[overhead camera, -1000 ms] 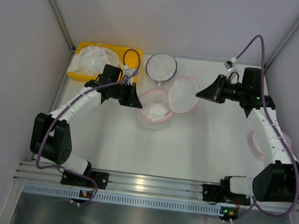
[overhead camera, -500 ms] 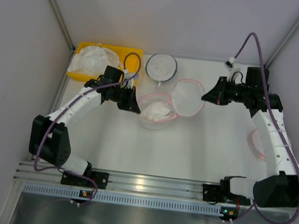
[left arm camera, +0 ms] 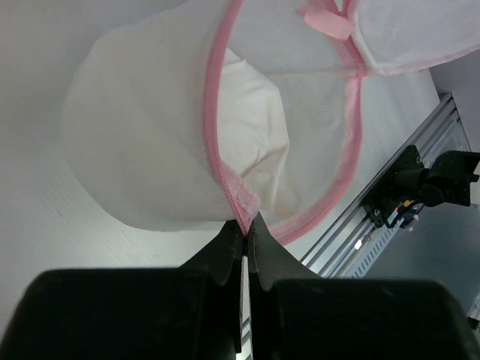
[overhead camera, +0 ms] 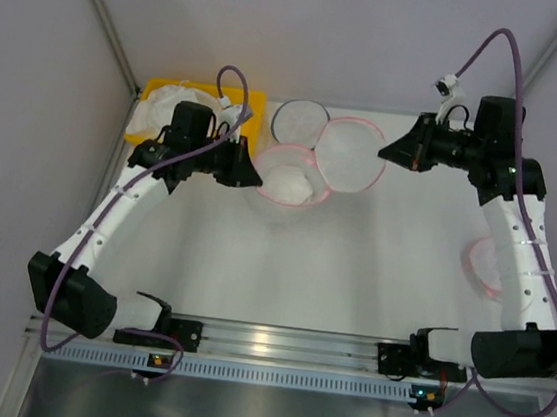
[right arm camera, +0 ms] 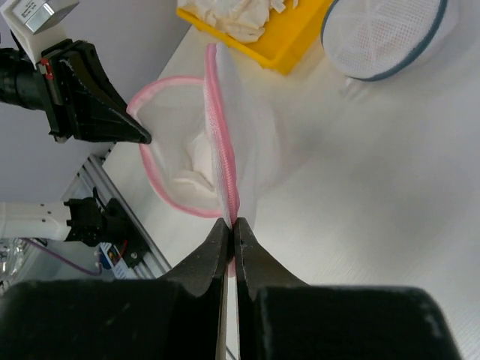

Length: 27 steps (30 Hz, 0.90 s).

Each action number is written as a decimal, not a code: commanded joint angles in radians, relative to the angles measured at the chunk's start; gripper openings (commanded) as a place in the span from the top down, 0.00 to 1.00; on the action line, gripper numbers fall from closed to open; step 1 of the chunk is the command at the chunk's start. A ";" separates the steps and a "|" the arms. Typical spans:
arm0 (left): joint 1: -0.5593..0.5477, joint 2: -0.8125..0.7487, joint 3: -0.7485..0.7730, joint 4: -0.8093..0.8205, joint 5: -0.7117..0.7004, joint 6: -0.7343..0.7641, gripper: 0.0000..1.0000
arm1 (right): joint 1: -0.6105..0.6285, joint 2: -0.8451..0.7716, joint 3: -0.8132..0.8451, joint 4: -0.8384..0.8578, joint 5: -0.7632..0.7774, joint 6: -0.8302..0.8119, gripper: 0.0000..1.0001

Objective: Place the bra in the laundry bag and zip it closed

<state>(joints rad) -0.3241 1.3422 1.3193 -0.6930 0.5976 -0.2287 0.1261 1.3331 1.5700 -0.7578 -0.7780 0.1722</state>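
The laundry bag (overhead camera: 276, 160) hangs open above the table between both arms, white mesh with a pink zip rim. Its round lid flap (overhead camera: 350, 156) stands out to the right. The bra (overhead camera: 292, 183) lies bunched inside the bag as a white fabric lump, also seen in the left wrist view as the bra (left arm camera: 255, 135). My left gripper (overhead camera: 254, 181) is shut on the rim's left side, and the left gripper (left arm camera: 246, 223) pinches the pink edge. My right gripper (overhead camera: 382, 152) is shut on the flap's rim; the right gripper (right arm camera: 231, 223) clamps the pink zip.
A yellow tray (overhead camera: 162, 87) with white fabric sits at the back left. A round white bag with a grey-blue rim (overhead camera: 299, 121) lies behind the held bag. Another pink-rimmed bag (overhead camera: 481, 267) lies by the right arm. Walls close in on both sides.
Both arms have risen and moved toward the back, lifting the bag off the table. The opening is stretched wider between them, with the bra still inside.
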 commanded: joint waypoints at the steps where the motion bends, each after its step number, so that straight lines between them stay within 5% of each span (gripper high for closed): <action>1: -0.032 -0.009 -0.075 0.013 -0.108 -0.011 1.00 | -0.003 0.012 -0.099 0.047 -0.009 0.073 1.00; 6: -0.024 0.060 -0.219 0.006 -0.054 -0.033 1.00 | 0.006 0.052 -0.206 0.031 -0.013 0.056 1.00; 13: -0.024 0.029 -0.080 0.027 -0.055 0.072 1.00 | 0.010 0.054 0.044 -0.041 0.114 -0.053 1.00; 17: -0.020 0.044 -0.026 0.030 -0.058 0.074 0.85 | 0.041 0.072 0.074 -0.048 0.146 -0.089 1.00; 24: 0.002 0.005 -0.026 0.053 -0.042 0.046 0.40 | 0.121 0.055 0.022 0.031 0.226 -0.099 1.00; 27: 0.014 -0.014 0.009 0.094 0.007 -0.038 0.37 | 0.194 0.048 -0.010 0.066 0.299 -0.128 1.00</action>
<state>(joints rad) -0.3244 1.3884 1.2675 -0.6800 0.5491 -0.2001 0.2619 1.4075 1.5734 -0.7731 -0.5537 0.0860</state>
